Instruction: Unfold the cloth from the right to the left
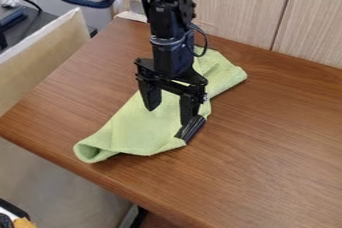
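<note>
Hanging down from the top of the view, the black gripper (pixel 170 114) is held over the green cloth (pixel 133 128), with its two fingers (pixel 152 100) parted wide and a strip of cloth seen between them. The cloth is laid slantwise across the brown wooden table (pixel 277 159), stretched from near the table's lower-left edge up toward the wall (pixel 237 9), and its middle is partly covered by the arm (pixel 174 47). At its lower-left end the cloth is curled over into a small open roll, while at its upper-right end thicker, overlapping folds are formed beside the arm. At the cloth's lower-right edge, just by the tip of the right-hand finger in the view, a slanted black piece (pixel 191 129) is seen; whether it is part of the gripper or a separate thing cannot be told. The wall behind the table is faced with pale wood-grain panels, parted by a dark upright seam. A loop of black cable (pixel 204 42) is carried at the arm's side. At the left, a cream-coloured panel (pixel 40 57) is set beside the table, with a dark surface (pixel 33 29) beyond it.
</note>
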